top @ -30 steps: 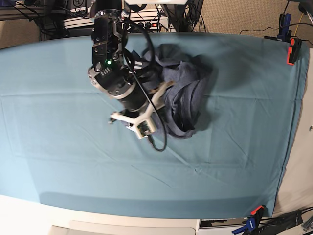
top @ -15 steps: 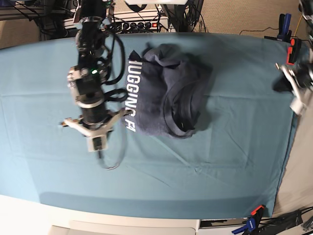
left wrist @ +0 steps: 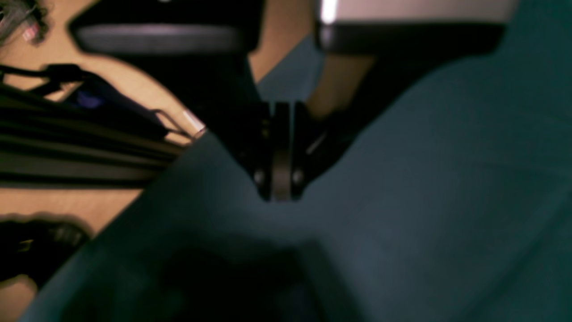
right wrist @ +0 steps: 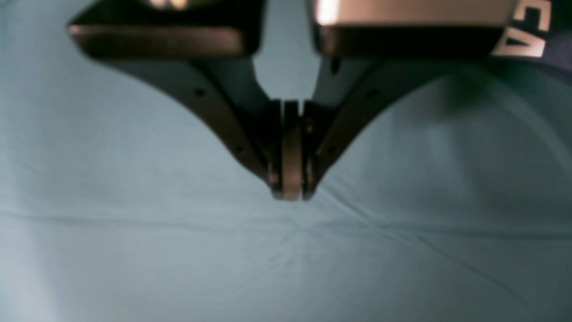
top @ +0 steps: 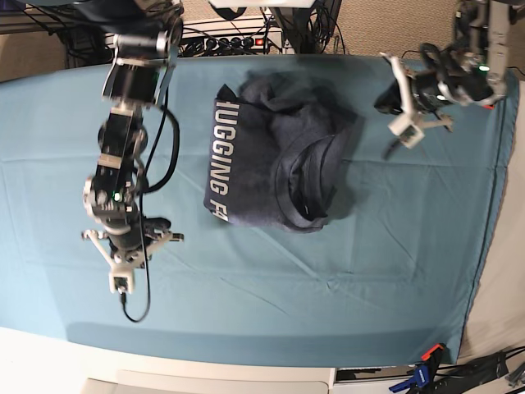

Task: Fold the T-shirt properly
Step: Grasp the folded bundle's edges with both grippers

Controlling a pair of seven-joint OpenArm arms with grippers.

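Both sets of fingers were clenched empty; the bunched T-shirt risked being grabbed several layers deep.

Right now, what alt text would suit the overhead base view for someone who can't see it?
A crumpled navy T-shirt with white lettering lies on a teal table cloth. Two robot arms flank it without touching: the right gripper low on the picture's left, the left gripper at upper right.

Place: you're looking at a robotics lab bench.
Evidence: teal table cloth clamped at its corners; cables and power strips behind.
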